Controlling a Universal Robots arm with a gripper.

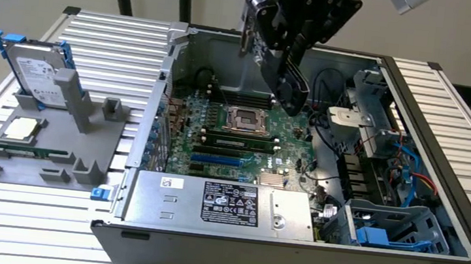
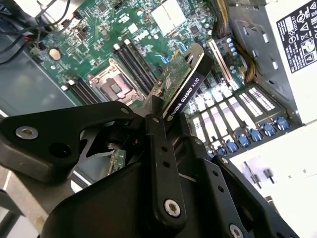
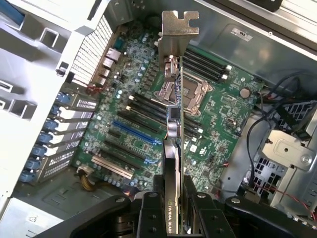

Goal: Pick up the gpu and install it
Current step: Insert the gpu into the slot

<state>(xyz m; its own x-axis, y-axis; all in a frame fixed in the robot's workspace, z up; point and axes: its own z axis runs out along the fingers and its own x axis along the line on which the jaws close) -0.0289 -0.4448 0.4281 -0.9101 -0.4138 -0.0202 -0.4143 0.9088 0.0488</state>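
My gripper (image 1: pixel 285 61) hangs above the open computer case (image 1: pixel 293 256), shut on the gpu (image 1: pixel 290 95), which points down over the motherboard (image 1: pixel 235 138) without touching it. In the first wrist view the gpu (image 3: pixel 173 124) is seen edge on, its silver bracket (image 3: pixel 179 25) at the far end and the gripper (image 3: pixel 173 208) clamped on the near end. In the second wrist view the gpu (image 2: pixel 185 84) shows its green board and black face, held between the black fingers (image 2: pixel 159 148). The expansion slots (image 3: pixel 131 131) lie below and to one side of the card.
On the exterior view's left, a grey fixture (image 1: pixel 84 149) carries a hard drive (image 1: pixel 38 75), a processor (image 1: pixel 23 129) and a RAM stick (image 1: pixel 28 149). Inside the case are the power supply (image 1: pixel 219 202), a drive cage (image 1: pixel 392 230) and loose cables (image 1: pixel 331 135).
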